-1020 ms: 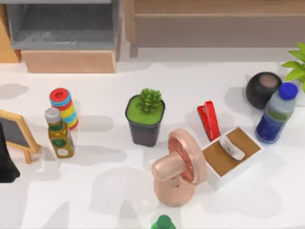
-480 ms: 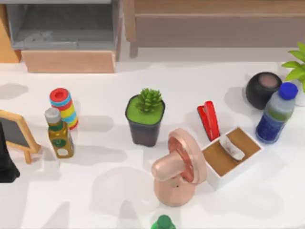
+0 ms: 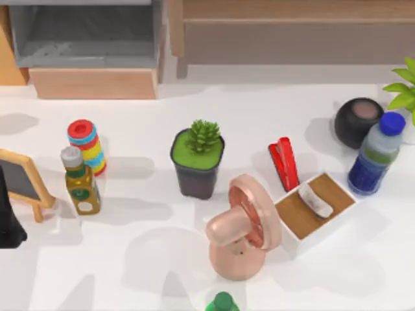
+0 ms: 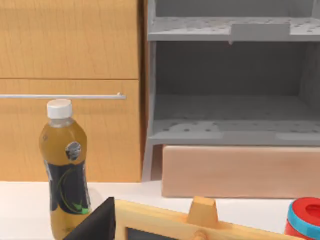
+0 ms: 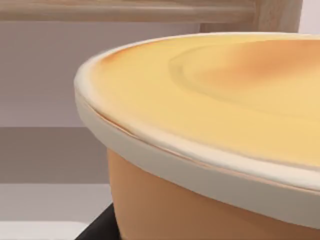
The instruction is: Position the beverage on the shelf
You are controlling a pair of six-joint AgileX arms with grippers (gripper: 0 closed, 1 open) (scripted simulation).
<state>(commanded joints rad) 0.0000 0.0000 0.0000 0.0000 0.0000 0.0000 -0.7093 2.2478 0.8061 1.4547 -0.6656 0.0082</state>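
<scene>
Three bottles on the table, one more at the left arm's wrist.

Top view: one yellow bottle (image 3: 81,183), one water bottle (image 3: 375,155), one green cap (image 3: 222,302), one grey shelf (image 3: 84,32); left arm (image 3: 8,223) at the left edge.
Left wrist view: one tea bottle (image 4: 65,172) stands upright beside the shelf, just beyond the left gripper (image 4: 97,226), whose grip cannot be told.
Right wrist view: one orange pot (image 5: 210,150), close up.

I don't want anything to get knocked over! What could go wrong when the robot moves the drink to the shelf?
The tea bottle stands close beside the little chalkboard, so a reaching hand might bump that. The bottle is tall and narrow, so it might tip if nudged. The shelf has another shelf board above it, so a bottle carried too high might hit that.
</scene>
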